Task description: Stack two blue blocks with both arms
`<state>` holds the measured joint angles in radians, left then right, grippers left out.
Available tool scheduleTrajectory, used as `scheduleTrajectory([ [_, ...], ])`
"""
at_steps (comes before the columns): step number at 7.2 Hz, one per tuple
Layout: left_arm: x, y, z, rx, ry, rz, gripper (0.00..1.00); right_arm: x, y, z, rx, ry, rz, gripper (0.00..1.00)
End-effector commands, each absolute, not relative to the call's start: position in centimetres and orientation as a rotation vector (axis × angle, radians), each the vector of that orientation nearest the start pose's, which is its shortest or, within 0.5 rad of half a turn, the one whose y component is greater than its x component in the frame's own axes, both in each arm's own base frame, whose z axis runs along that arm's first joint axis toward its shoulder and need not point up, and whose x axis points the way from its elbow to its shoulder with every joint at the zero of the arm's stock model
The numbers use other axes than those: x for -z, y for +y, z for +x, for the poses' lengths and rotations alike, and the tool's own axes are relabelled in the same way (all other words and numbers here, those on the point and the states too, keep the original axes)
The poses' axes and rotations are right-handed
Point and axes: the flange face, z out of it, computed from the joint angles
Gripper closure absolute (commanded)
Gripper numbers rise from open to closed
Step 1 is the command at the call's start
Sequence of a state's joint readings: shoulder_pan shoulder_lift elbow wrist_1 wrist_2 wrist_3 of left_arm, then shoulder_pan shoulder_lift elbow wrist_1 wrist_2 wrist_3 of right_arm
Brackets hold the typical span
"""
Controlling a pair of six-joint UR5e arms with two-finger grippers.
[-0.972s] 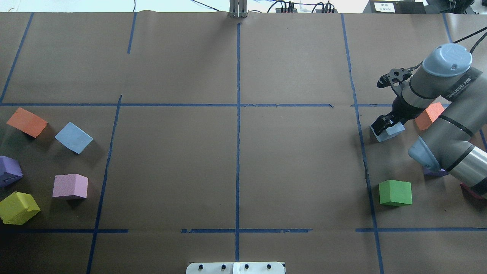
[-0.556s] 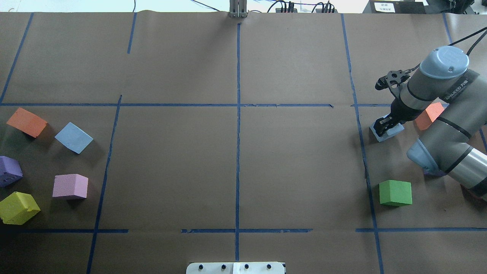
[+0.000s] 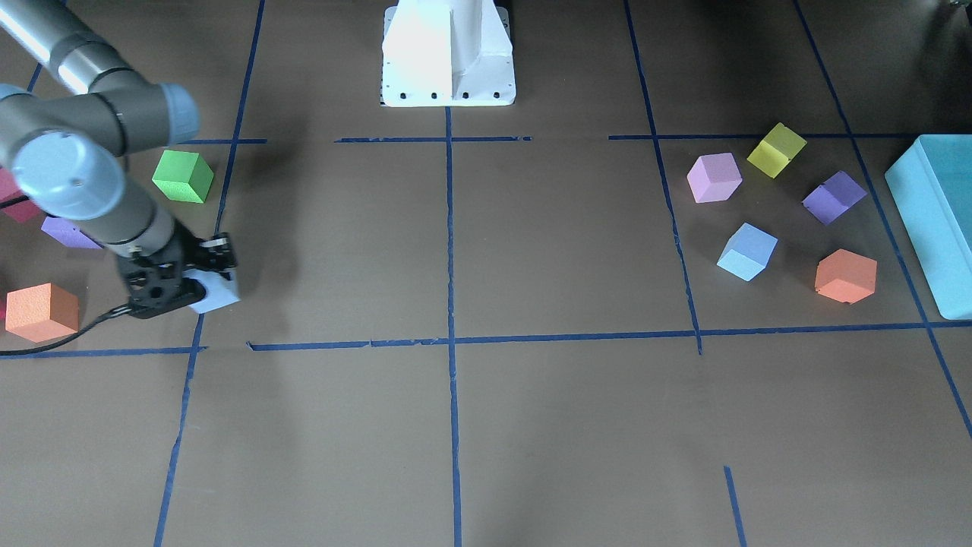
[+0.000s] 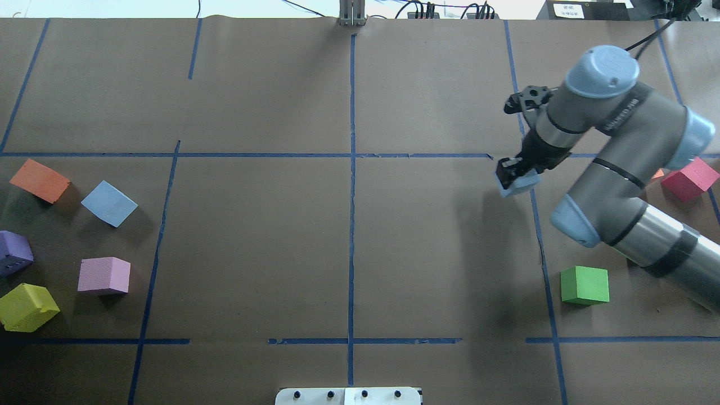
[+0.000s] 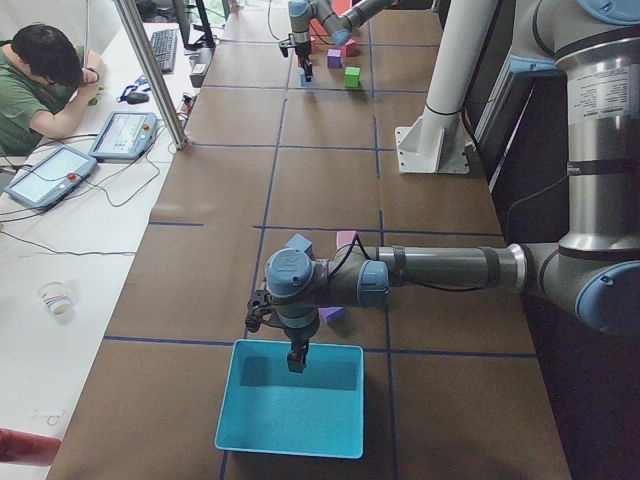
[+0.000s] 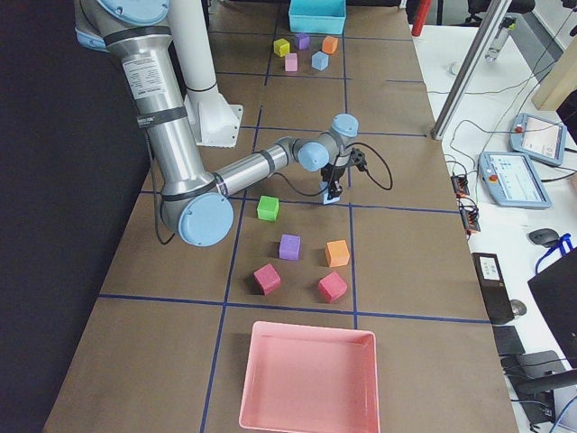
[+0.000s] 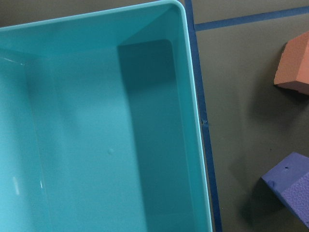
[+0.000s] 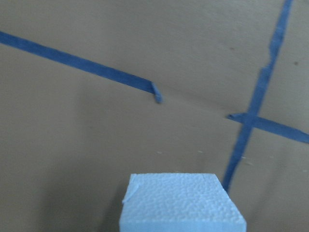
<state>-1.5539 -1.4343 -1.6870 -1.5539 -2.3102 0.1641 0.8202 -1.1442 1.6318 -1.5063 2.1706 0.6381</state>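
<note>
right gripper: I see it clenched on one blue block, a finger on each side.
held blue block: in the right jaws, over the blue tape line near a crossing. My right wrist view shows its top face low in frame.
second blue block: loose on the paper on the left side, just beside the orange cube, near the pink cube, well apart from the held one.
left gripper: hangs over the teal box. It shows only in the side view, so I cannot tell whether it is open or closed.
left wrist view: box wall, with a purple cube beside it.
green cube: on the paper near the right arm.
</note>
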Motion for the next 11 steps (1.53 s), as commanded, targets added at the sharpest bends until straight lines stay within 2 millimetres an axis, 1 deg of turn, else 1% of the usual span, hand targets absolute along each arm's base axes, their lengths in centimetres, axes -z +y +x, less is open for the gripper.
scheduleTrajectory([
  [1, -66.8, -43.2, -5.8, -0.161, 0.741, 0.019, 0.00, -27.0, -53.1, -48.0, 0.119, -0.835, -0.040, 0.49],
  [2, -66.8, -43.2, -5.9, -0.159, 0.741, 0.019, 0.00, -22.8, -53.3, -53.1, 0.049, -0.817, -0.044, 0.49],
  [3, -66.8, -43.2, -5.8, -0.161, 0.741, 0.019, 0.00, -20.3, -53.1, -57.3, -0.008, -0.795, -0.064, 0.49],
  [4, -66.8, -43.2, -5.9, -0.160, 0.741, 0.021, 0.00, -18.5, -53.2, -60.3, -0.029, -0.771, -0.069, 0.49],
  [5, -66.8, -43.2, -5.8, -0.161, 0.742, 0.020, 0.00, -18.6, -53.0, -61.7, -0.041, -0.764, -0.041, 0.49],
  [6, -66.8, -43.2, -5.8, -0.161, 0.741, 0.020, 0.00, -19.6, -52.6, -63.0, -0.047, -0.761, -0.050, 0.49],
  [7, -66.8, -43.2, -5.8, -0.161, 0.742, 0.020, 0.00, -19.7, -52.1, -63.5, -0.043, -0.760, -0.050, 0.47],
  [8, -66.8, -43.2, -5.8, -0.161, 0.741, 0.020, 0.00, -19.5, -52.1, -63.6, -0.040, -0.770, -0.044, 0.39],
  [9, -66.8, -43.2, -5.8, -0.161, 0.742, 0.020, 0.00, -19.2, -52.1, -63.6, -0.038, -0.778, -0.039, 0.14],
  [10, -66.8, -43.2, -5.8, -0.161, 0.741, 0.020, 0.00, -18.7, -52.1, -63.6, -0.036, -0.783, -0.036, 0.01],
  [11, -66.8, -43.2, -5.8, -0.161, 0.742, 0.020, 0.00, -18.6, -52.1, -63.6, -0.029, -0.784, -0.033, 0.01],
])
